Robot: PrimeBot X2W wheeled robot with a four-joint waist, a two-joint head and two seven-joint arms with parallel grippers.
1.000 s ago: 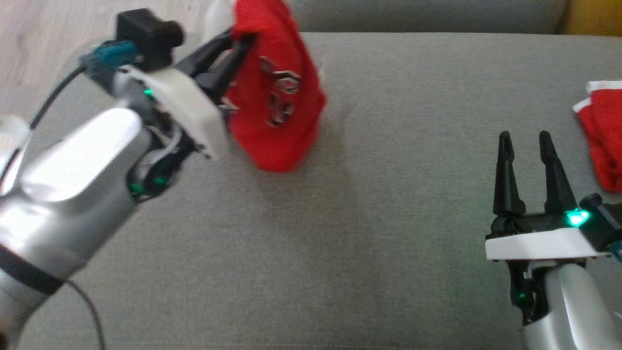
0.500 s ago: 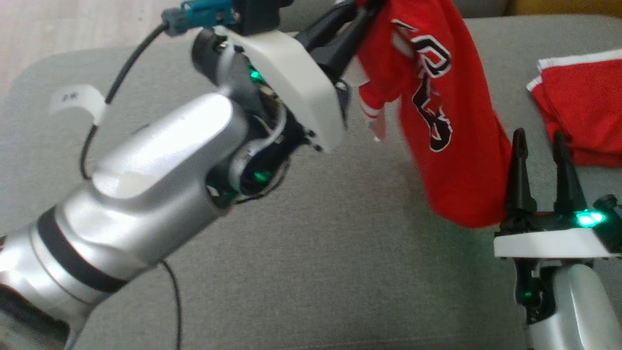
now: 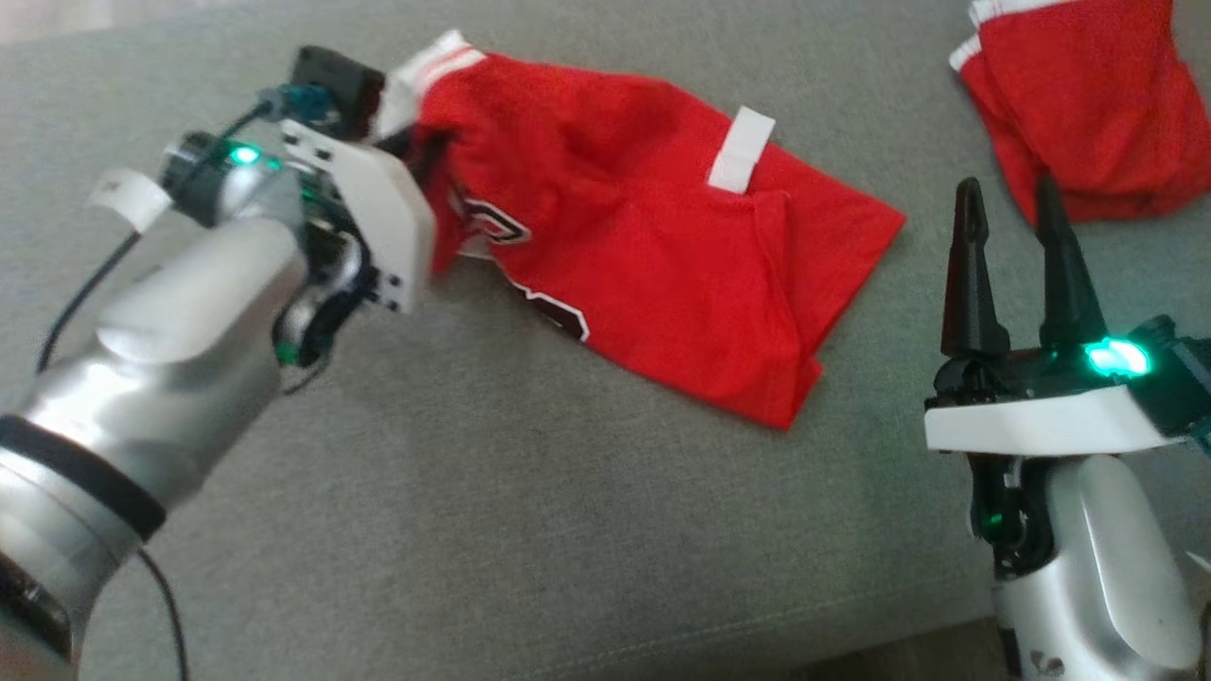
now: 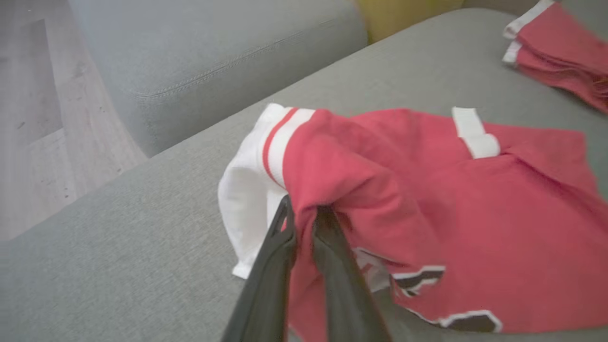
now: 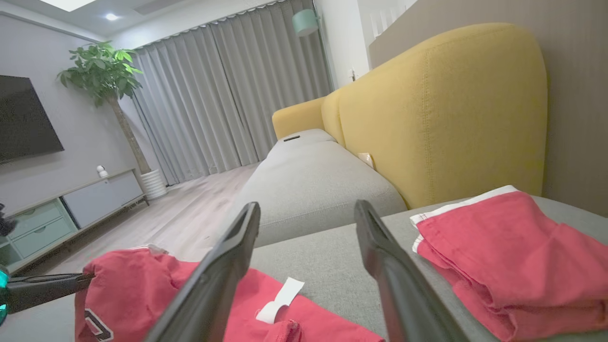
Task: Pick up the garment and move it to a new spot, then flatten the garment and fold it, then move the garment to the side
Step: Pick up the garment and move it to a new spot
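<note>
The red garment (image 3: 653,255) lies spread but rumpled on the grey sofa cushion (image 3: 530,530), between my two hands. My left hand (image 4: 304,213) is clenched on its corner with the white striped band. In the head view the fingers are buried behind the cloth and the white wrist housing, so I read the grip from the left wrist camera. There the two dark fingers sit nearly together with red fabric pinched at the tips. I cannot tell whether that corner is lifted clear of the cushion.

The black-and-white lettering (image 3: 553,320) is partly tucked under folds, and I cannot read it. A white tag (image 3: 741,149) lies on top of the cloth.

My right hand (image 3: 1008,203) is released, its fingers spread wide and empty. It sits near the garment's right corner without touching it. In the right wrist view its own fingers block the middle of the garment.

Beyond it a second red garment (image 3: 1088,104) lies folded, cut off by the top edge of the head view. The head picture is soft, so fine creases are hard to make out.
</note>
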